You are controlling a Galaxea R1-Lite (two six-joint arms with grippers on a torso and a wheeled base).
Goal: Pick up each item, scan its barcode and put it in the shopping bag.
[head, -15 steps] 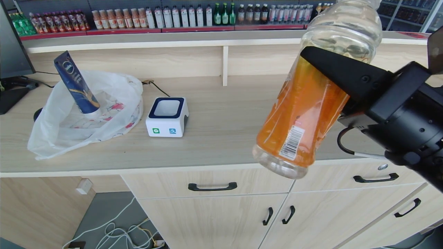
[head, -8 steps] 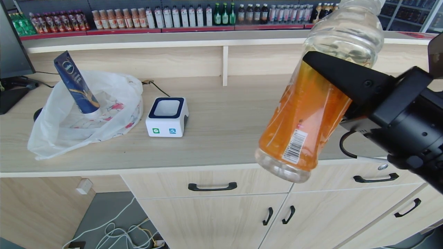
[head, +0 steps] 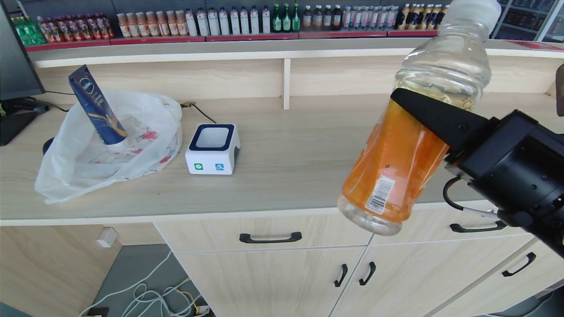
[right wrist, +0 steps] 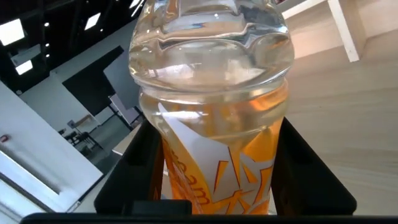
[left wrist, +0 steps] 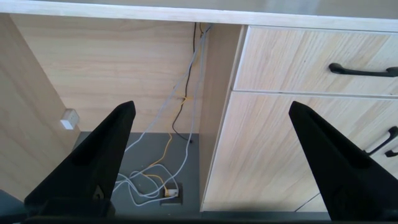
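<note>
The right gripper [right wrist: 219, 171] clamps a tilted orange-labelled drink bottle [head: 396, 163] above the counter [head: 282, 145] edge; the left gripper [left wrist: 210, 109] stands with its jaws apart.

The cap of the bottle [head: 396, 167] is clipped by the head view's top edge; the monitor [head: 15, 57] runs off its left side; the shelf drinks [head: 264, 20] are too small to identify.

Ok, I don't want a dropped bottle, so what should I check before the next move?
1. Right gripper shut on bottle: ok.
2. Barcode over scanner: not ok, bottle hangs off to its right.
3. Scanner window uncovered: ok.
4. Shopping bag open, tube standing inside: ok.
5. Left gripper out of the way, open, low by the cabinet: ok.
6. Cap tight: cannot tell.
</note>
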